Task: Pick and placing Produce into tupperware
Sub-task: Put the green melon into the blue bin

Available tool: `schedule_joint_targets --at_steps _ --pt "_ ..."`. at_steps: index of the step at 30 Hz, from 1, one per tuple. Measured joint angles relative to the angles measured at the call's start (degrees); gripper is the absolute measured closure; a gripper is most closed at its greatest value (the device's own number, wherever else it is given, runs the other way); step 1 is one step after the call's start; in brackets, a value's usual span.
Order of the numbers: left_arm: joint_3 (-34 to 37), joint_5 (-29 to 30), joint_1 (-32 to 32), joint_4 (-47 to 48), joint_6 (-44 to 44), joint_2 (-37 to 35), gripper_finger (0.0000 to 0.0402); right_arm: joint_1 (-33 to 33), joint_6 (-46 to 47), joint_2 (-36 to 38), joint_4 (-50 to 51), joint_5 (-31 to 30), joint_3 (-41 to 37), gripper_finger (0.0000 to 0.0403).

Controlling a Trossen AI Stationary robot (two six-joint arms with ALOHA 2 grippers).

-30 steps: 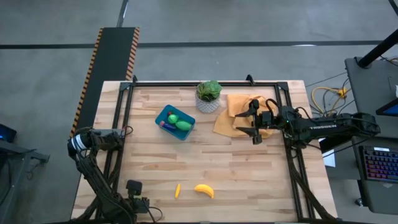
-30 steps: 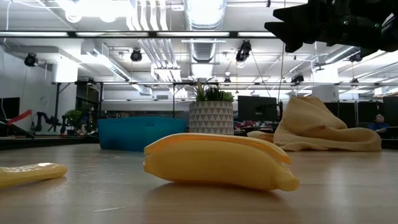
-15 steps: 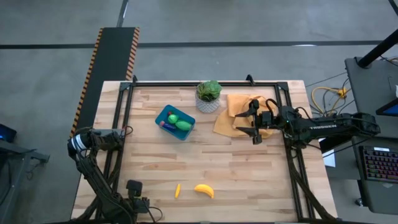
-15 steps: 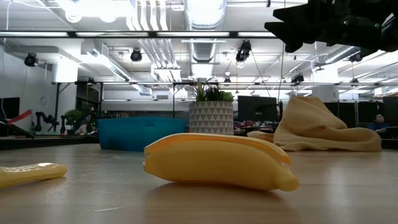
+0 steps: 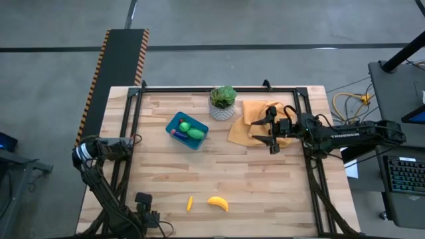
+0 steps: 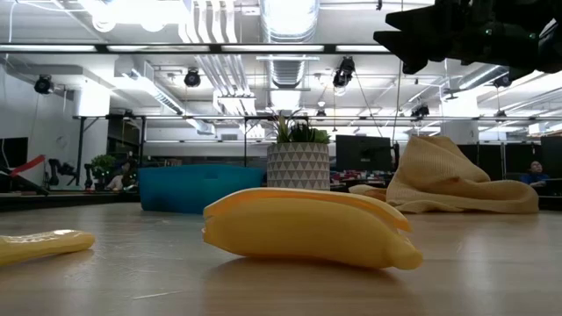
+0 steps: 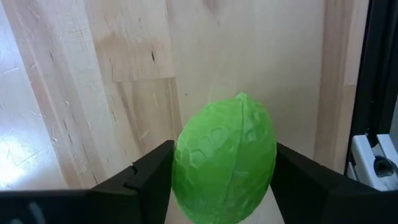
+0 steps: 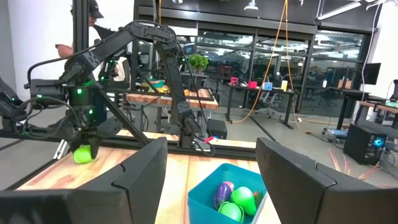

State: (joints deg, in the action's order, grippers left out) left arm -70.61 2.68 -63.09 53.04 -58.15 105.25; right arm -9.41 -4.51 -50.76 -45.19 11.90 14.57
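A green oval produce piece [image 7: 224,162] sits at the table's near left corner, between the fingers of my left gripper [image 7: 224,151], which points down and is shut on it; the right wrist view shows the same piece [image 8: 83,154] from afar. The blue-teal tupperware [image 5: 174,121] holds green pieces and a purple one [image 8: 222,194]. A yellow banana [image 5: 218,203] and a small yellow piece [image 5: 189,203] lie on the table near its front edge. My right gripper [image 5: 269,133] hovers open and level by the orange-yellow cloth, facing the tupperware. My left gripper pinches the green oval piece between its two fingers, one on each of two opposite sides [image 7: 180,171]. The fingers come from above, pointing down. In the right wrist view the piece sits at the level of the tabletop; whether it is lifted cannot be told.
A leafy plant in a white pot [image 5: 223,103] stands behind the tupperware, with the orange-yellow cloth [image 5: 247,118] to its right. Black frame rails [image 5: 133,133] run along the table's edges. A person [image 8: 93,18] stands beyond the table's left side.
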Motion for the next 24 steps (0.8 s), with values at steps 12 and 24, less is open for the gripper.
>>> schedule_joint_targets --at_steps 12,24 --pt "0.0 3.43 0.4 0.03 -1.53 -0.16 0.0194 0.0 0.0 0.0 0.03 0.0 0.0 0.0163" --pt "0.0 10.11 0.9 0.65 -5.16 -1.4 0.0194 0.0 0.0 -0.02 0.89 0.0 0.0 0.0164"
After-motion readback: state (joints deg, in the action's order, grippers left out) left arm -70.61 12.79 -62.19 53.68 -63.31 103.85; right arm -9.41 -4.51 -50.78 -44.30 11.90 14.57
